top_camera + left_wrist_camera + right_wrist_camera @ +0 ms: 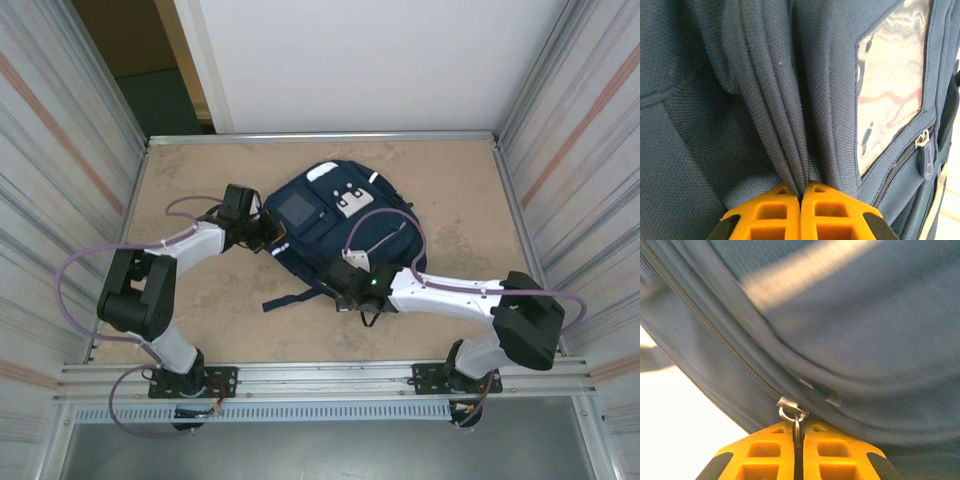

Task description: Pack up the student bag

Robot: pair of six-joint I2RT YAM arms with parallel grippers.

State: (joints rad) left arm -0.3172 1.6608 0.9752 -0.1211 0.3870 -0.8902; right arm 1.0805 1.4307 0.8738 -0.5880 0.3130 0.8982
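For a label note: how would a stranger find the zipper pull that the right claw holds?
Find the navy student bag on the brown table. At its near edge the right claw pinches a silver metal zipper pull. The pull tab beside the clear window pocket, by contrast, is dark blue and free.

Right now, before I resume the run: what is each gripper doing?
Left gripper: closed on a fold of the student bag.
Right gripper: closed on its zipper pull.
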